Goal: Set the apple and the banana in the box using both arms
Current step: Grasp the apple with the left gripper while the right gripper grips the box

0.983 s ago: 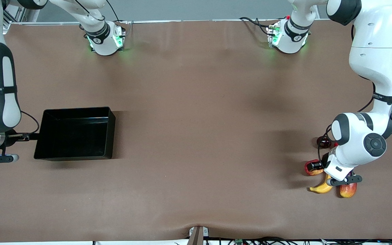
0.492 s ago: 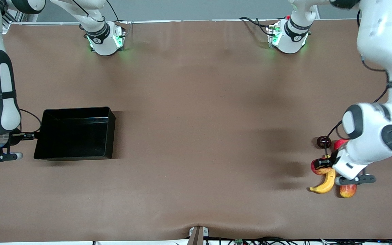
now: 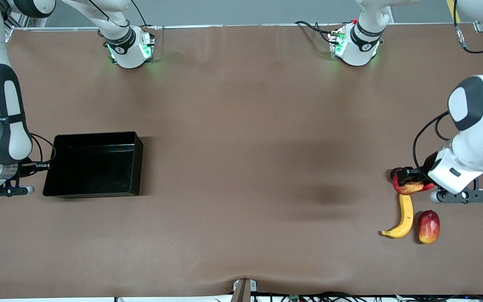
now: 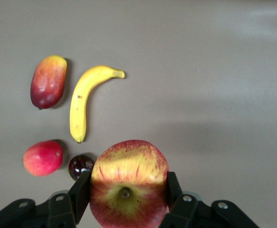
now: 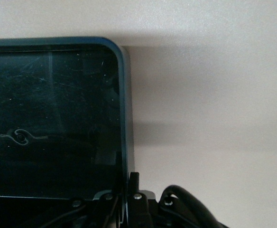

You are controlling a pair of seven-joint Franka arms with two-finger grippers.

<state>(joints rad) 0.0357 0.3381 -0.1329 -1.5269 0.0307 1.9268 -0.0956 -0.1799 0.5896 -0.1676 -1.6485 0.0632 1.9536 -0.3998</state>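
Note:
My left gripper (image 3: pixel 409 184) is shut on the apple (image 3: pixel 410 188), red with yellow streaks, and holds it in the air over the small fruits at the left arm's end of the table. In the left wrist view the apple (image 4: pixel 129 183) sits between both fingers (image 4: pixel 81 194), stem end toward the camera. The yellow banana (image 3: pixel 403 217) lies on the table below it, also in the left wrist view (image 4: pixel 84 102). My right gripper (image 3: pixel 42 166) is shut on the end wall of the empty black box (image 3: pixel 94 135); the wall (image 5: pixel 124 118) runs between its fingers (image 5: pixel 133 183).
A red-and-yellow mango (image 3: pixel 429 226) lies beside the banana. A dark round fruit (image 4: pixel 80 166) and a smooth pinkish-red fruit (image 4: pixel 42 157) lie under my left hand. The box stands at the right arm's end of the table.
My left gripper has lifted the apple off the table beside the banana and carried it up and toward the arms' bases. The banana and mango now show whole. My right gripper has come down and closed on the box wall.

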